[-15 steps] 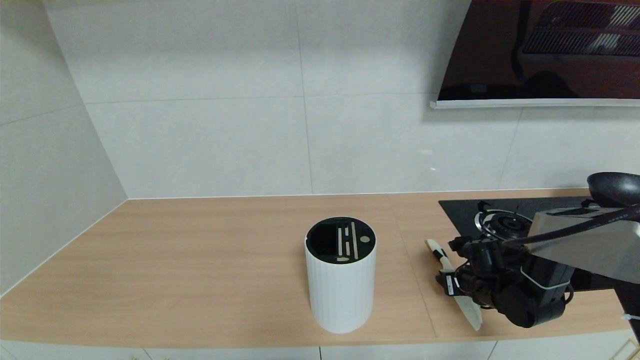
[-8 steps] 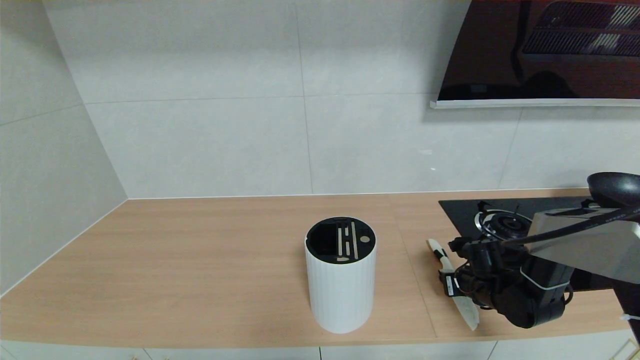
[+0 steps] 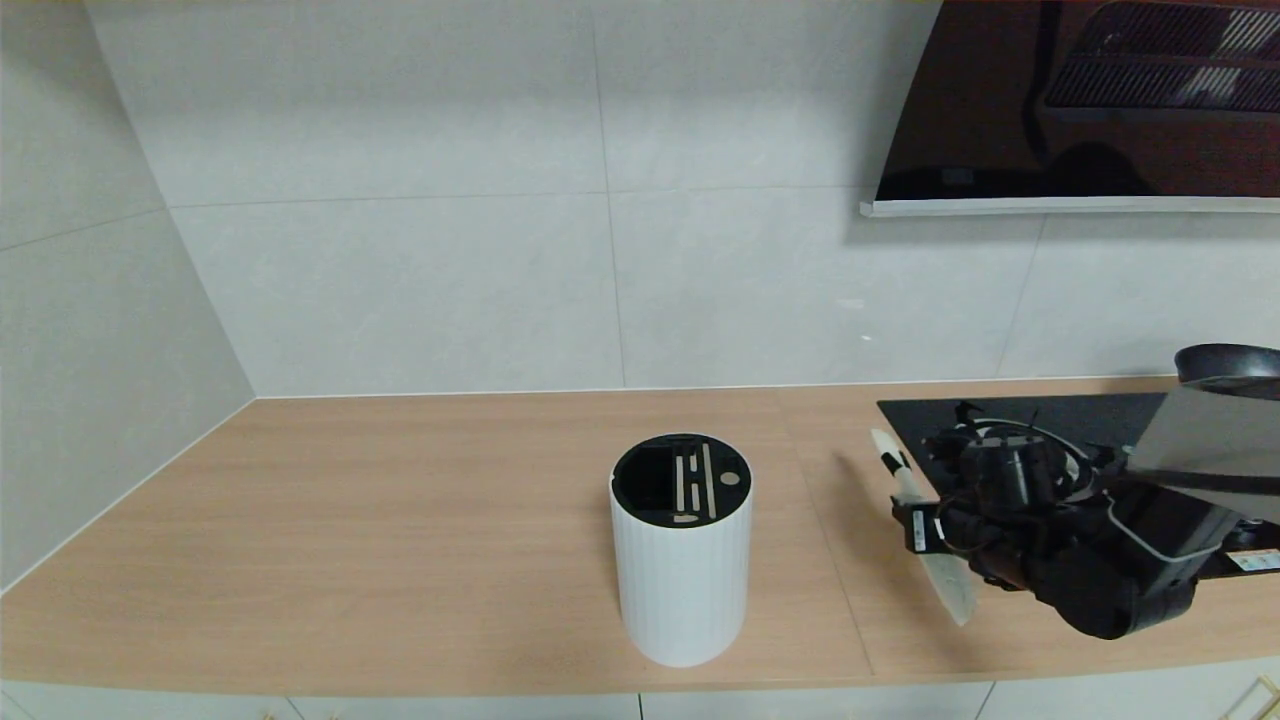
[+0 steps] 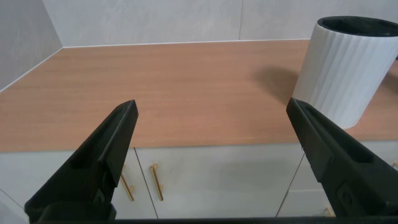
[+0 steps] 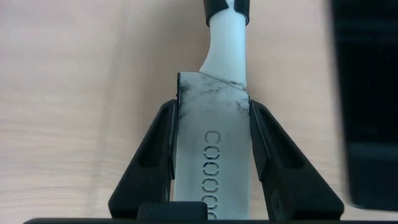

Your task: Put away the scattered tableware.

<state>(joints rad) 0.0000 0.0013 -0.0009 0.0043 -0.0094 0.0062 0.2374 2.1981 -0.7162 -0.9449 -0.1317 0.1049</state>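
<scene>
Head view: the right end effector (image 3: 925, 527) grasps a white knife (image 3: 946, 590) by its blade, well right of the white ribbed holder (image 3: 682, 570). The knife appears clear of the tabletop (image 3: 400, 520), since a shadow lies beside it. Right wrist view: both fingers (image 5: 152, 155) clamp the blade from either side, close to the handle. The left end effector (image 4: 211, 111) hangs released, fingers wide apart, before the tabletop's near edge, left of the holder. To store the knife well, the wrist should probably swing the tip downward, align the blade with a narrow slot (image 3: 693, 482) in the holder's black top, and descend straight, because a smooth blade may slip. The knife's long axis runs near to far, with the handle toward the far wall and the tip toward the near edge.
</scene>
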